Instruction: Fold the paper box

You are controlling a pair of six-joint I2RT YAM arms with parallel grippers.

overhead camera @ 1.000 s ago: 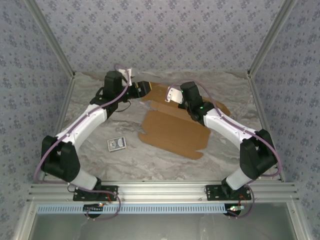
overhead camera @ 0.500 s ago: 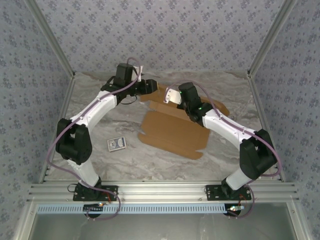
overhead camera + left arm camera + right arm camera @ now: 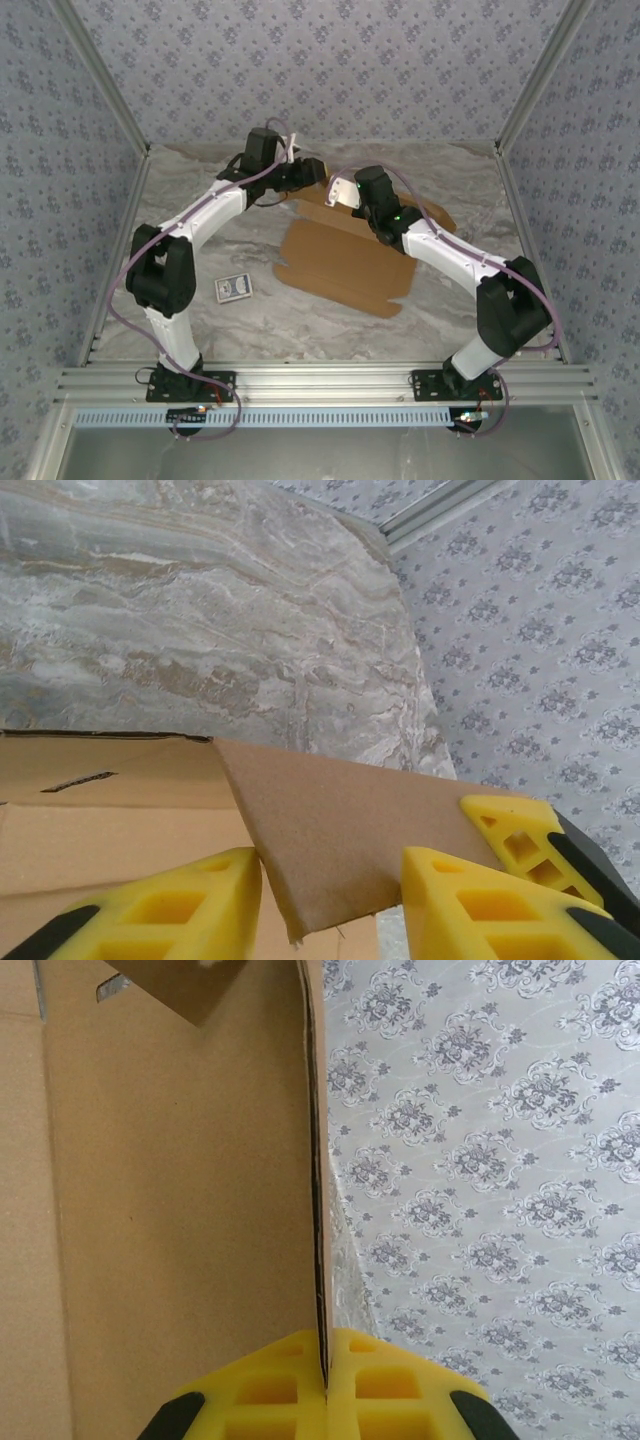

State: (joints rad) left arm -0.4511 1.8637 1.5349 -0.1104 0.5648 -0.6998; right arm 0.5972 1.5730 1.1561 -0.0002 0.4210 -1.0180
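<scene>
Since a second ago the left arm [image 3: 205,215] has folded in and reached farther across, carrying the left gripper [image 3: 315,170] to the right, toward the right gripper.

Grey wallpaper [image 3: 320,70] with a small floral print encloses the cell on three sides, and an aluminium rail [image 3: 320,380] runs along the near edge. The bench [image 3: 250,325] has a grey marble pattern.

On it, at the middle and toward the far side, lies the paper box [image 3: 345,265], a brown die-cut sheet that is mostly flat. Its far part sits under both grippers and is partly hidden from above.

In the left wrist view, a raised triangular flap of the box [image 3: 330,830] stands between the yellow fingers [image 3: 200,905] of the left gripper [image 3: 330,885]. The jaws are well apart around it. The flap rests against the right-hand finger, and whether the other one touches it is hard to tell.

The right gripper [image 3: 345,192] is clamped tight on the edge of an upright side panel [image 3: 180,1210], and its fingertips [image 3: 290,1370] meet on the cardboard.

A small blue-and-white card packet [image 3: 234,289] lies on the bench, left of the box and apart from it.
</scene>
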